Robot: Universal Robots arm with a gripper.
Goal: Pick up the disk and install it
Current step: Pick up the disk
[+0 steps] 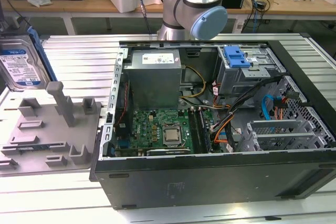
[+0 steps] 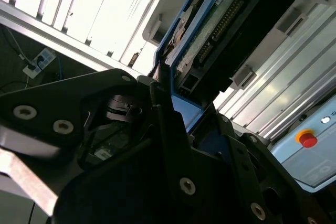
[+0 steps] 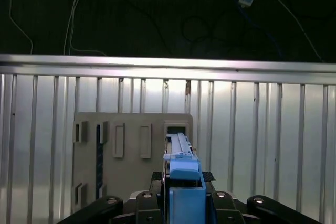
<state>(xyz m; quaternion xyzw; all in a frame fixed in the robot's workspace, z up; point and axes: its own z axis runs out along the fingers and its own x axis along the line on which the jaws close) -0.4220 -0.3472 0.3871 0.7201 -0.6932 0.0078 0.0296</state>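
1. The tool [image 3: 182,178] is clenched on the disk [image 3: 178,144]. In both wrist views its black fingers [image 2: 165,114] press from either side on the blue bracket [image 3: 185,190] that rims the drive, and no gap shows between them and it.
2. The disk stands edge-on between the fingers and runs away from the tool. In the second wrist view its connector row and circuit-board side are turned toward the camera.
3. Past the disk's far end lies a grey holder plate [image 3: 131,145] with slots and posts, resting on the ribbed metal surface [image 3: 273,145]. The disk's end is clear of the plate, not seated in a slot.
4. In the exterior view the disk sits at the exterior view's left edge, upright, its label toward the camera, by the plate's far corner.
5. The open computer case [image 1: 210,182] lies to the exterior view's right of the plate. The grey cage [image 1: 247,74] with its blue latch [image 1: 236,56] sits in the case's far part, well apart from the disk.
6. By the look of it, the pick-up step is in hand: the grasp is made and the install is not yet begun. Installing would call for keeping the disk square, clearing the case wall and the cables [image 1: 236,116], and lining the bracket up with the cage's opening.
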